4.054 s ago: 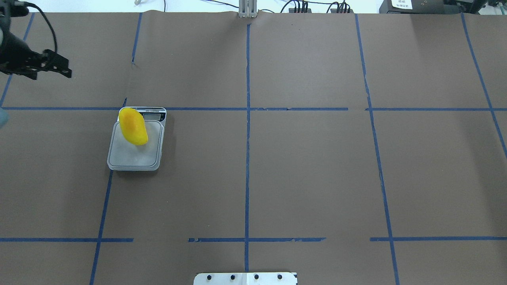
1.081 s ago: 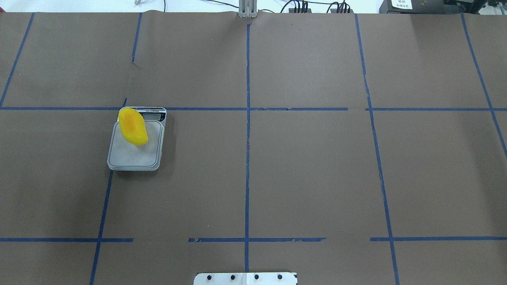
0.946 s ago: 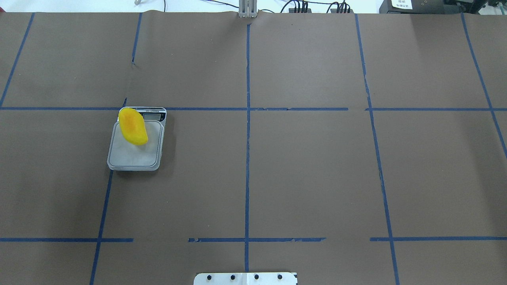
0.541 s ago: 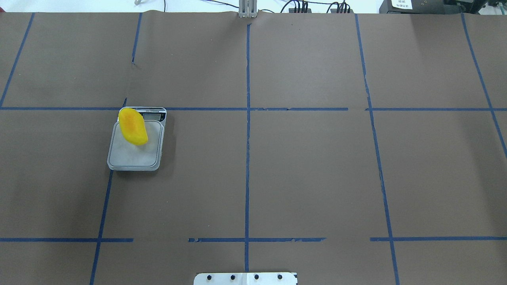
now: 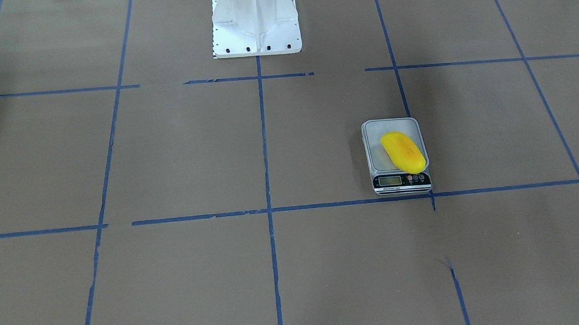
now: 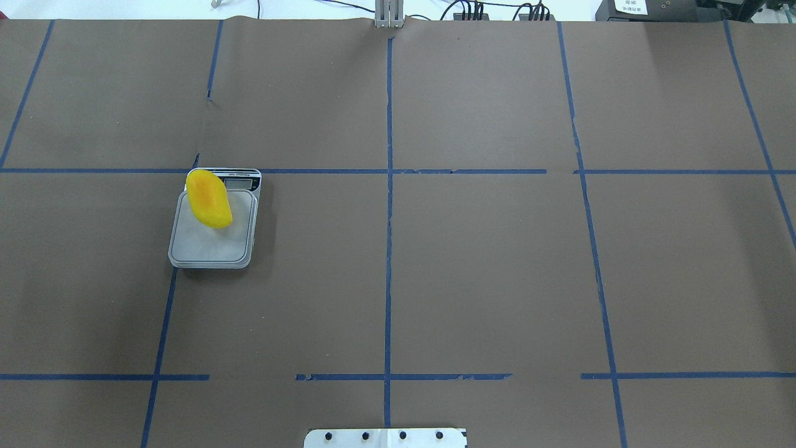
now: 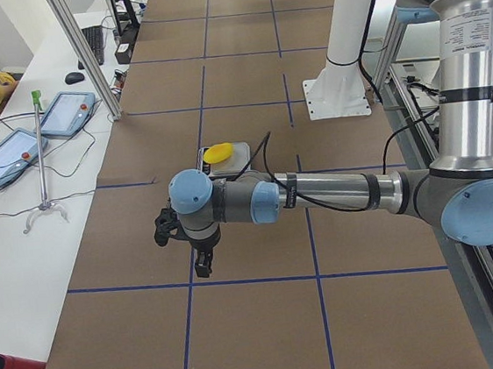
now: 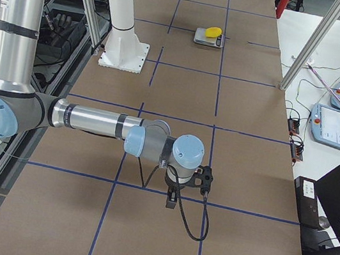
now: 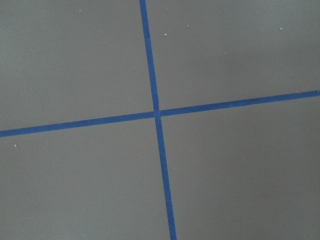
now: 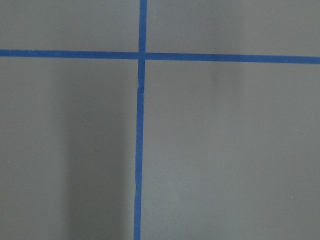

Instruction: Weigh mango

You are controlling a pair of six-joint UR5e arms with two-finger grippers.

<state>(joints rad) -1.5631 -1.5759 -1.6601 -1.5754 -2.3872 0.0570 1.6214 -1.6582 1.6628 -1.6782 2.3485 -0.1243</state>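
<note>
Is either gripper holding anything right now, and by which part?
Nothing is held. The mango lies loose on the scale, far from the left gripper and the right gripper, and no object shows at either.

Table (image 6: 497,280), papered brown with a blue tape grid, is carrying a grey scale (image 6: 211,249) toward the robot's-left edge; white base plate (image 6: 385,438) is sitting at the robot-side edge.
</note>
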